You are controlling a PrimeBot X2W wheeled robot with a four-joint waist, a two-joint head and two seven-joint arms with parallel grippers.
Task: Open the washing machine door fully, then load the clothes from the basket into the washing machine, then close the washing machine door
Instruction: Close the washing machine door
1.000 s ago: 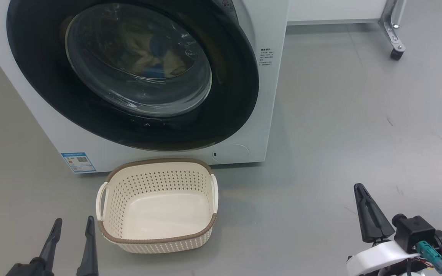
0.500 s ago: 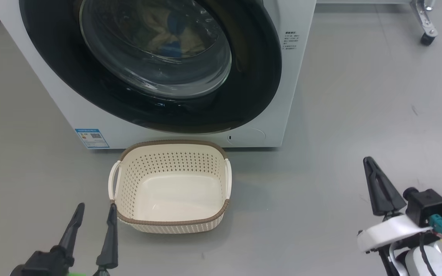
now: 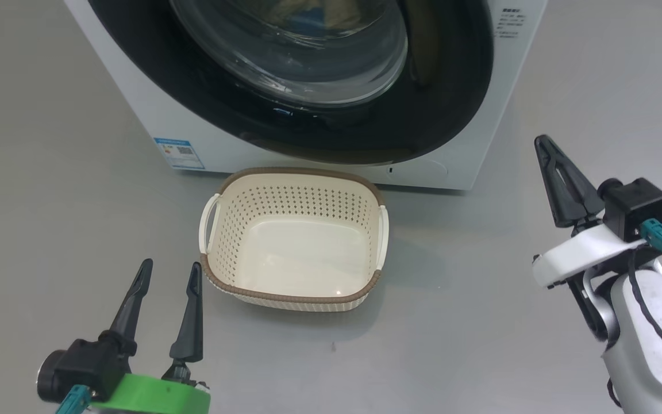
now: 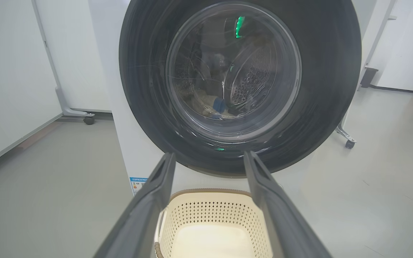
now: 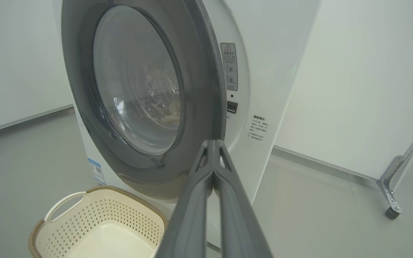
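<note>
The washing machine (image 3: 147,103) stands ahead with its black-rimmed door (image 3: 451,86) lying against or close to its front. Through the door glass, cream clothes (image 4: 210,102) with a blue patch lie in the drum. The basket (image 3: 216,276) sits empty on the floor just before the machine. My left gripper (image 3: 170,266) is open at the basket's near left corner, holding nothing, and it points at the door (image 4: 328,82) over the basket (image 4: 210,213). My right gripper (image 3: 541,141) is shut and empty, off to the basket's right. Its tip (image 5: 213,141) points at the door's right edge (image 5: 206,89).
Grey floor (image 3: 49,172) spreads all around. A white panel on a metal castor leg (image 5: 393,211) stands to the machine's right, and another castor (image 4: 89,120) is behind on the left. A latch slot (image 5: 232,106) shows on the machine front beside the door's rim.
The head camera has moved, so machine and basket sit higher and further right in the picture. The right gripper stands further forward relative to the basket. Both grippers keep their states.
</note>
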